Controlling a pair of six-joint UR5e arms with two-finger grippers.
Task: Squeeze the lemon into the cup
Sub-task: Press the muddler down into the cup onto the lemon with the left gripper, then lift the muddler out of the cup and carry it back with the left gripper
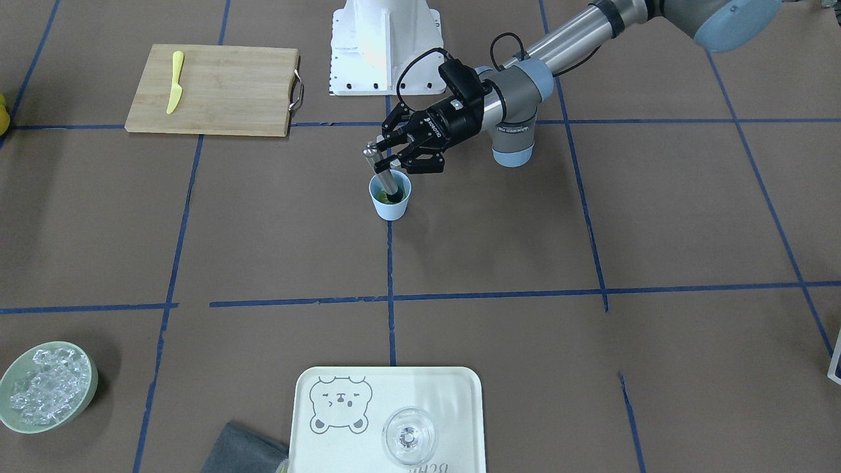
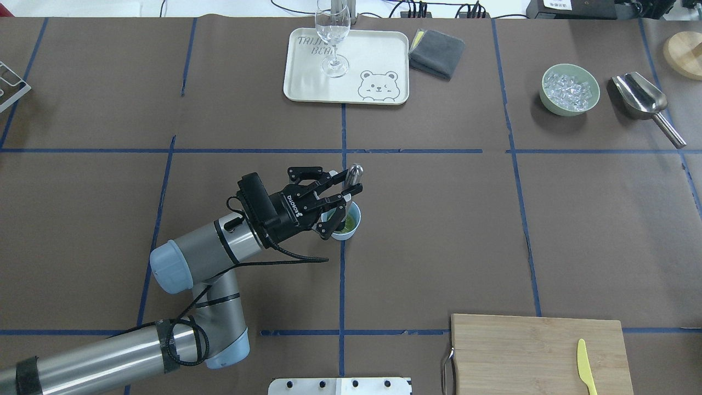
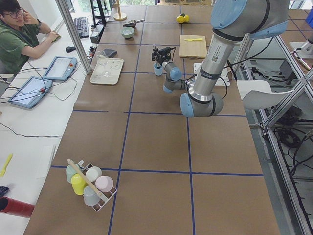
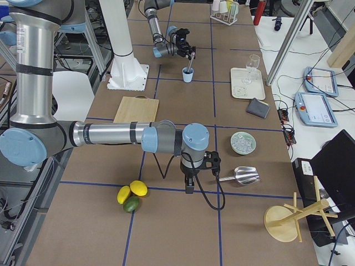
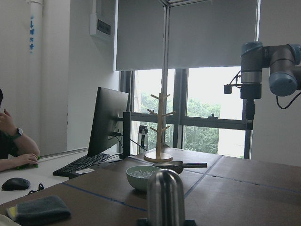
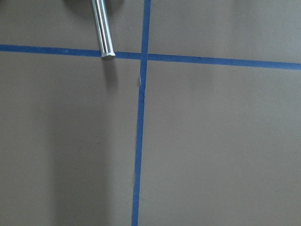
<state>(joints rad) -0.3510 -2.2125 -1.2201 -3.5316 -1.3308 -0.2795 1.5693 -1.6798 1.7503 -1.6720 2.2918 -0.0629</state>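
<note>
The light blue cup (image 1: 390,195) stands near the table's middle, also in the overhead view (image 2: 347,222). A yellow-green piece, the lemon (image 2: 346,225), lies inside it, partly hidden. My left gripper (image 1: 392,156) hangs over the cup, shut on a metal muddler (image 1: 380,169) whose lower end is in the cup. The muddler's rounded top fills the bottom of the left wrist view (image 5: 165,197). My right gripper (image 4: 188,187) points down at the table far from the cup; I cannot tell whether it is open or shut.
A wooden cutting board (image 1: 213,89) with a yellow-green knife (image 1: 175,82) lies near the robot's base. A tray (image 1: 328,433) with a clear glass (image 1: 409,435), a grey cloth (image 1: 246,450), a bowl of ice (image 1: 46,386) and a metal scoop (image 2: 644,101) sit on the far side.
</note>
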